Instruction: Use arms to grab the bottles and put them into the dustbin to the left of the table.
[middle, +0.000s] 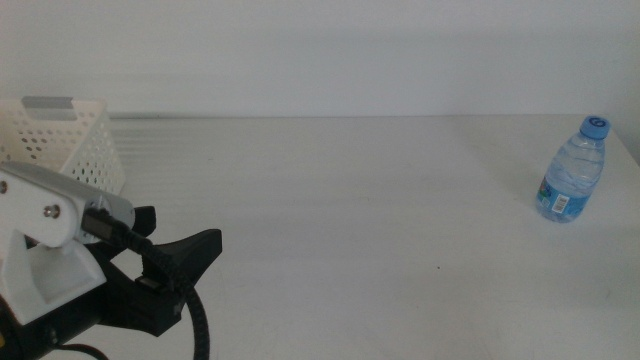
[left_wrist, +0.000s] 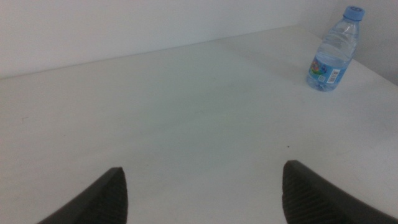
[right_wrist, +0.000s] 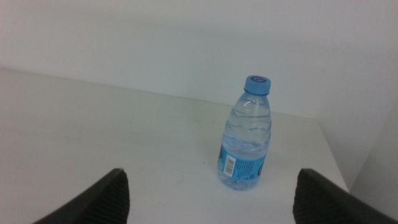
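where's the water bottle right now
The water bottle stands upright at the far right of the table in the middle view, far from the dustbin at the left.

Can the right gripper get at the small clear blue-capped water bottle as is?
Probably yes. The right gripper is open and faces the small clear blue-capped water bottle, which stands upright on the white table with nothing between them.
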